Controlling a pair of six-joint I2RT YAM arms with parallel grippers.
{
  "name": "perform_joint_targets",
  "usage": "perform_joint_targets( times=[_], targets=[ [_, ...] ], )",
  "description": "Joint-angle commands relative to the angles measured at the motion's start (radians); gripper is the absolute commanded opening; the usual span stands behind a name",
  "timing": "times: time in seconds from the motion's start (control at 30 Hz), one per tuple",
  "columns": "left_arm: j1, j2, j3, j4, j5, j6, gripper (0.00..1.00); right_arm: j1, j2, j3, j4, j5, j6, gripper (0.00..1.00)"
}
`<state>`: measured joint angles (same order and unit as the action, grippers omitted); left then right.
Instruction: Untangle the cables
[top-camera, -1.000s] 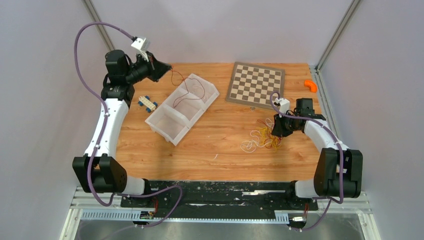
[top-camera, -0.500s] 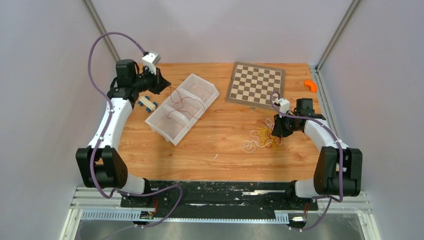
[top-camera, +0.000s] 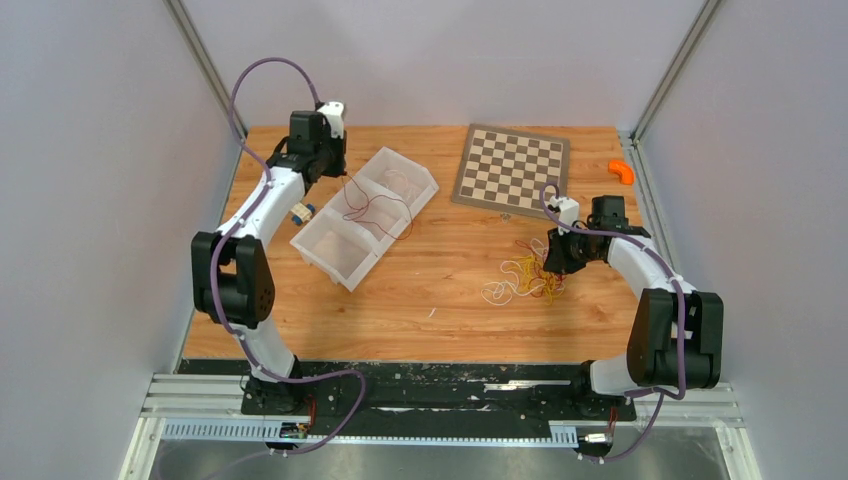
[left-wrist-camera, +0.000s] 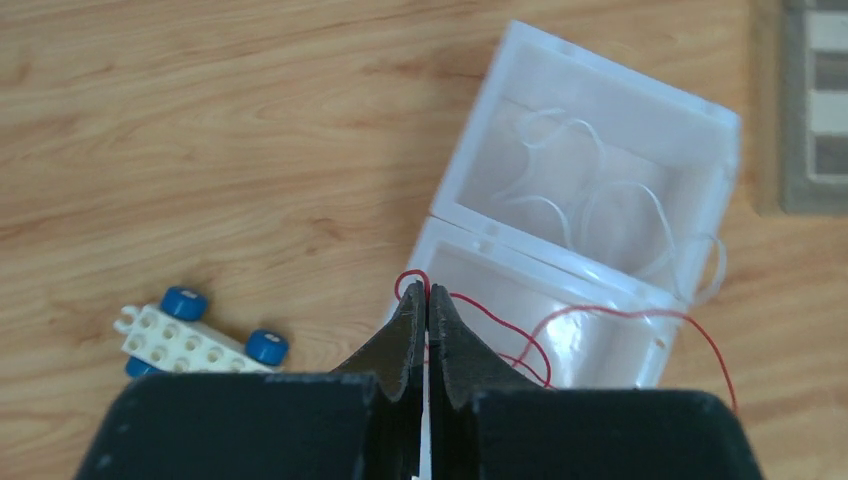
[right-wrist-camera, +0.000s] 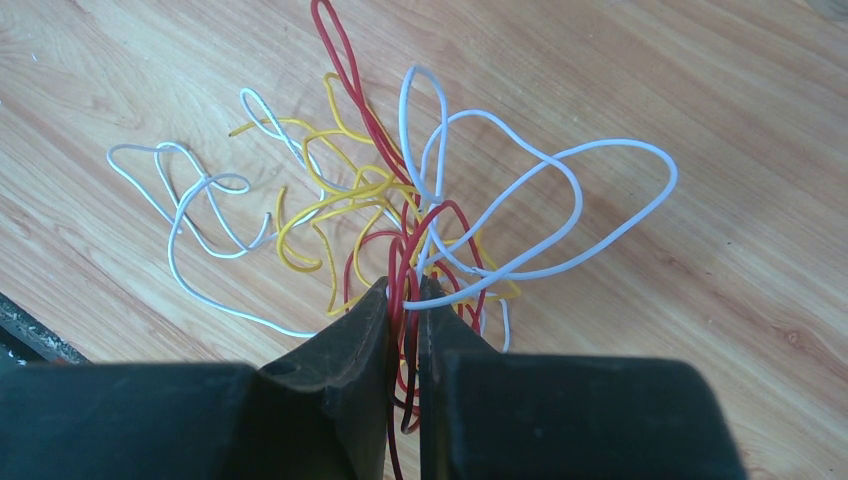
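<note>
Cables (right-wrist-camera: 400, 215) ahead of your right pincer (right-wrist-camera: 405, 292) may cinch if yanked; both it and left pincer (left-wrist-camera: 428, 300) pinch red wire (left-wrist-camera: 620, 312)

Thin red, yellow and white cables (right-wrist-camera: 400, 215) lie tangled; one red cable (left-wrist-camera: 610, 310) drapes across a tray (left-wrist-camera: 545, 254).

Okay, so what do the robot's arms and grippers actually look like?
Both the left arm and right arm have white shells with black joint housings, and a thick purple cable loops along each. Each wrist carries a small white box. The left gripper and right gripper have black, wedge-shaped fingers tapering to narrow tips.
</note>
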<state>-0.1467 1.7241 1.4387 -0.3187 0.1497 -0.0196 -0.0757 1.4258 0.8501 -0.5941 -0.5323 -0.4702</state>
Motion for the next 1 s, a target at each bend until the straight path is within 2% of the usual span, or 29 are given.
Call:
perform_joint_targets(
  times=[0.0, 0.13, 0.37, 0.5, 0.73, 0.77, 0.83, 0.93, 0.97],
  targets=[
    [0.002, 0.059, 0.103, -0.052, -0.341, -0.154, 0.00, -0.007, -0.004, 0.031, 0.000, -0.012, -0.018, 0.13],
    [0.002, 0.050, 0.052, -0.024, -0.449, -0.187, 0.00, -0.007, 0.003, 0.036, -0.001, -0.014, -0.021, 0.13],
    [-0.044, -0.029, -0.110, 0.064, -0.295, -0.080, 0.00, -0.009, 0.016, 0.042, -0.002, -0.021, -0.022, 0.13],
    [-0.090, -0.048, -0.191, 0.094, -0.252, -0.023, 0.00, -0.011, 0.016, 0.039, -0.001, -0.023, -0.026, 0.13],
    [-0.097, 0.032, -0.186, 0.071, -0.122, -0.066, 0.00, -0.015, 0.014, 0.033, -0.006, -0.024, -0.035, 0.13],
    [-0.096, 0.041, -0.170, 0.068, -0.116, -0.069, 0.02, -0.016, 0.012, 0.034, -0.008, -0.024, -0.036, 0.13],
    [-0.095, 0.058, -0.145, 0.053, -0.111, -0.072, 0.14, -0.016, 0.010, 0.038, -0.012, -0.024, -0.039, 0.13],
    [-0.093, 0.020, -0.131, 0.045, -0.086, -0.055, 0.38, -0.020, 0.001, 0.040, -0.021, -0.026, -0.043, 0.13],
    [-0.092, 0.004, -0.130, 0.042, -0.079, -0.038, 0.43, -0.021, -0.005, 0.040, -0.025, -0.029, -0.045, 0.13]
  ],
)
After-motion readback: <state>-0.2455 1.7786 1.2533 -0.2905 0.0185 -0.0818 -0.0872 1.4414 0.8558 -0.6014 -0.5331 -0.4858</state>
